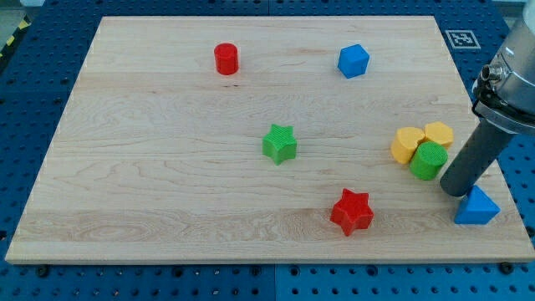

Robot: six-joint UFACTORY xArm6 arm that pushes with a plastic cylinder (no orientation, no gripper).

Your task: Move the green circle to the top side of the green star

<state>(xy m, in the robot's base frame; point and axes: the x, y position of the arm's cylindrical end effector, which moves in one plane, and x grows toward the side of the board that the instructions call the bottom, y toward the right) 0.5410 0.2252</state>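
Nearest the view's bottom, the red star-shaped plastic block (352,211) and the blue triangular block (477,206) sit low on the wooden board (167,167), the triangle just to the view's right of my tip (456,192). I judge the task barely begun: the green round block (428,160) lies just beside my tip on its upper-left, touching two yellow blocks (422,140), well apart from the green star block (280,143) far to the tip's left. No containers show, and my rod has nothing to open or close.
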